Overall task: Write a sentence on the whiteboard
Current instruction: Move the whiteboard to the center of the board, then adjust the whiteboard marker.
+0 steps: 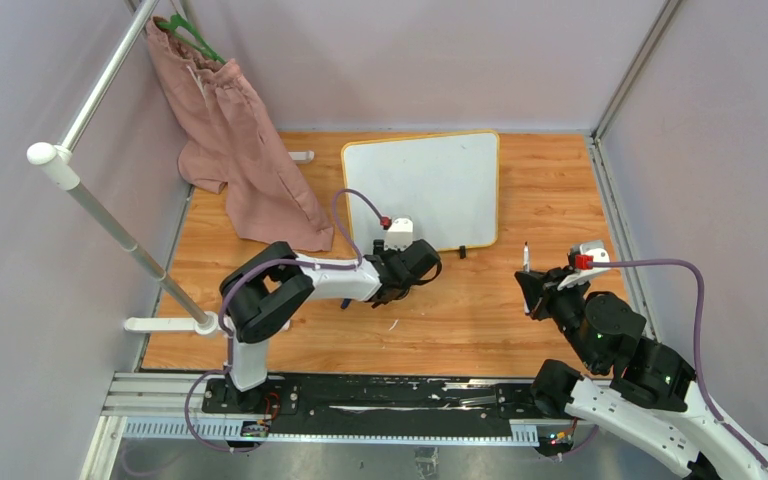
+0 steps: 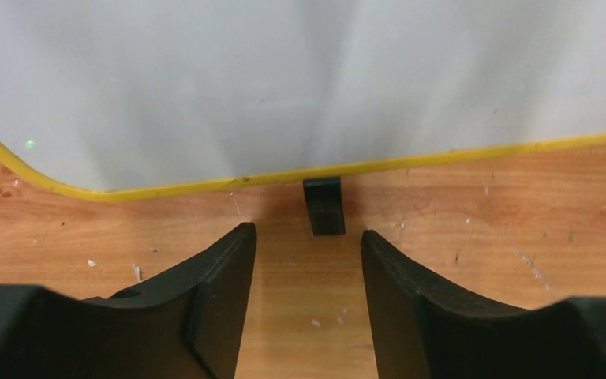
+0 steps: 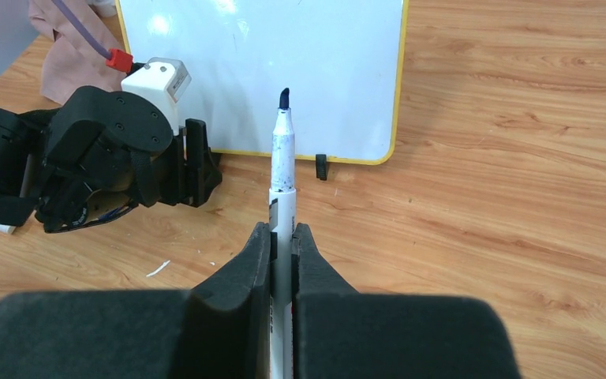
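By the near edge of the whiteboard (image 1: pixel 430 180), left fingers (image 2: pixel 229 268) parted, empty, right fingers (image 3: pixel 262 253) clamping marker (image 3: pixel 284 150)

1. Pale lilac walls (image 1: pixel 410 60) are enclosing the wooden table (image 1: pixel 560 200) on its left, far and right sides;
2. a pink garment (image 1: pixel 245 160) is hanging from a metal rail (image 1: pixel 108 76) at the far left, draping onto the tabletop;
3. soft, even light is falling.
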Robot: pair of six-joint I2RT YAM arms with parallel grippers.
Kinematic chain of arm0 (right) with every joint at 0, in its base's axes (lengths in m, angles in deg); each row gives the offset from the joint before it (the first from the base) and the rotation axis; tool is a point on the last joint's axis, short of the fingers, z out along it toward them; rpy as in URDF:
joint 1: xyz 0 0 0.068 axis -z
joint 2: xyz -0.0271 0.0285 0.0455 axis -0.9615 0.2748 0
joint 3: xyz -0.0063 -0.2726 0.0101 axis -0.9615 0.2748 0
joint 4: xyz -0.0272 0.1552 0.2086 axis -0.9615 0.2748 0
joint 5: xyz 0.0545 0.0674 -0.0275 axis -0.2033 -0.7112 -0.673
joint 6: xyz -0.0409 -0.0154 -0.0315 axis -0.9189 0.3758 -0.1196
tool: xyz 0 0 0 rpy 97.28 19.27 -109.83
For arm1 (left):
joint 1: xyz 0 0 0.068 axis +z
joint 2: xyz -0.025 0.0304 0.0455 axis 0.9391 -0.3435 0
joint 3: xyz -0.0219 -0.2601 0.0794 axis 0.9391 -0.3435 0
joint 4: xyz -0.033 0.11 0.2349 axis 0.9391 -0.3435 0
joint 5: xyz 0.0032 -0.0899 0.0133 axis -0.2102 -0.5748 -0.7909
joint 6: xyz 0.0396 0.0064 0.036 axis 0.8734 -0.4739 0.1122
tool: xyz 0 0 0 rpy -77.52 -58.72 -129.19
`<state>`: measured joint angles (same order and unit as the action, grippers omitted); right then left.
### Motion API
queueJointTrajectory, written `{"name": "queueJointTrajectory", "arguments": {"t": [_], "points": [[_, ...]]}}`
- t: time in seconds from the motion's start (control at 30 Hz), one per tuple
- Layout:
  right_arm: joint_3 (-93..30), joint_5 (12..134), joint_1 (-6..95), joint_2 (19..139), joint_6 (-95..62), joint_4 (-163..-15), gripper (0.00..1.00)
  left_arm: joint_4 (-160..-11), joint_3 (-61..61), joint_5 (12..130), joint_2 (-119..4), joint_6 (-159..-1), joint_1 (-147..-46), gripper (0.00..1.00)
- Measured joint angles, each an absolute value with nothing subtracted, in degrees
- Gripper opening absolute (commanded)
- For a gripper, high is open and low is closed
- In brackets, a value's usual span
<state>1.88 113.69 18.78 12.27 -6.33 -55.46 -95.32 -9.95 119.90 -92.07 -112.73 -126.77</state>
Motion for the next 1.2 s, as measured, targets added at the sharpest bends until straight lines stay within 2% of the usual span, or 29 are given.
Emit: {"name": "queueJointTrajectory", "arguments": {"t": [0.23, 0.43, 0.67, 0.77, 0.87, 1.0, 1.2], "points": [[1.86, 113.01, 18.78, 12.27, -5.63, -55.42, 0.00, -98.14, -14.56, 117.41, -86.91, -113.32, -127.51, 0.79], [0.88, 111.20, 18.78, 13.04, -5.15, -54.96, 0.00, -104.12, -18.95, 115.07, -77.19, -113.45, -130.09, 0.90], [-2.55, 104.05, 18.78, 19.48, -6.33, -55.96, 0.00, -102.22, -26.60, 111.25, -47.68, -106.52, -132.17, 0.91], [-3.65, 98.61, 18.78, 24.10, -7.14, -58.00, 0.00, -97.55, -28.15, 104.23, -36.95, -100.49, -129.09, 0.91], [-4.76, 91.61, 18.78, 28.60, -8.30, -60.86, 0.00, -92.89, -28.00, 94.18, -31.35, -97.28, -122.77, 0.91], [-6.40, 81.27, 18.78, 33.10, -10.38, -65.08, 0.00, -87.38, -28.11, 79.14, -27.57, -96.97, -115.62, 0.91], [-8.63, 67.88, 18.78, 37.60, -11.64, -71.05, 0.00, -73.63, -31.74, 59.99, -24.67, -103.57, -114.55, 0.89]]}}
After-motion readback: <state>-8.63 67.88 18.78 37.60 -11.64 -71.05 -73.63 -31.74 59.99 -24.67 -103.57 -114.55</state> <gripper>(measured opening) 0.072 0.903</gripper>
